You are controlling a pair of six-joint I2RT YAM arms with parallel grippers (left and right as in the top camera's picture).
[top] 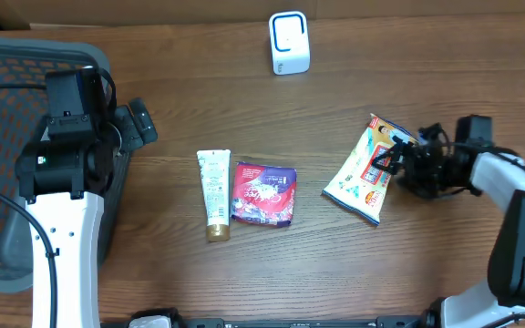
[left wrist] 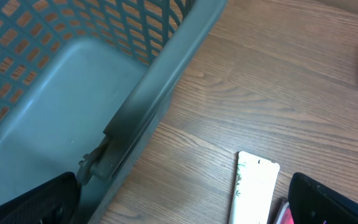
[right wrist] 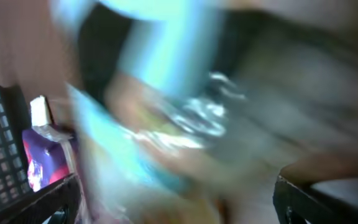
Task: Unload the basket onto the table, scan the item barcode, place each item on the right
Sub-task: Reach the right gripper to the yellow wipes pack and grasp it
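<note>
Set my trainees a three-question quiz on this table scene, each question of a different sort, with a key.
1. True or false: the white tube lies between the basket and the purple pouch.
2. Which item is the right gripper nearest? A. tube B. pouch C. snack packet
3. Short answer: is the left gripper open or shut?
Key: 1 true; 2 C; 3 open.
</note>
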